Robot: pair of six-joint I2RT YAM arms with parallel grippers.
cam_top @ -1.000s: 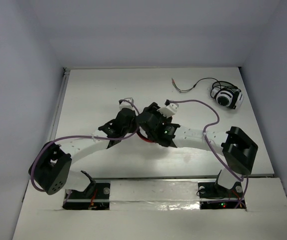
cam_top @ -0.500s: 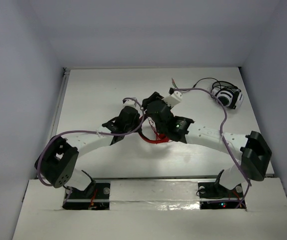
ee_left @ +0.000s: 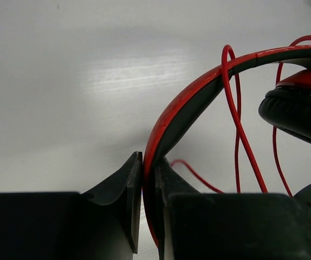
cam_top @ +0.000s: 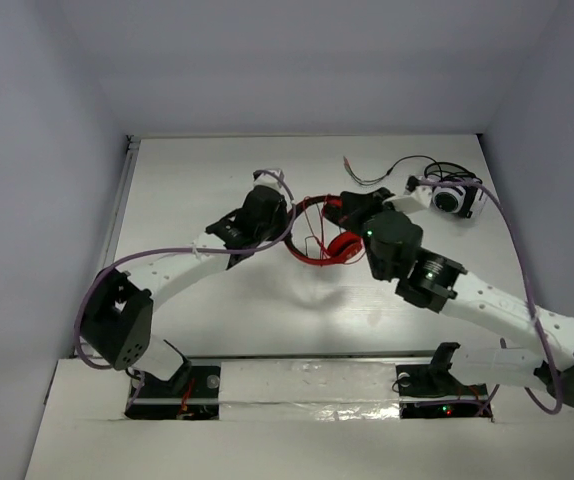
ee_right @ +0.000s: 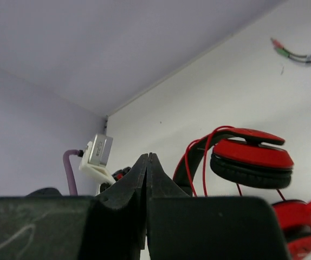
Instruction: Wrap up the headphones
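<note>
While nipped at the headband (ee_left: pixel 196 89) by the closed left gripper (ee_left: pixel 143 176), headphones (cam_top: pixel 341 246) lay mid-frame, band leftward, earcups (ee_right: pixel 251 154) rightward; right gripper (ee_right: pixel 147 162) was closed, seemingly empty.

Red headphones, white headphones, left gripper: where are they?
red headphones (ee_right: pixel 251 153): right wrist view, upper earcup's red shell.
white headphones (cam_top: pixel 455 200): top external view, round earcup.
left gripper (ee_left: pixel 148 162): left wrist view, between fingertips pinching the headband.
</note>
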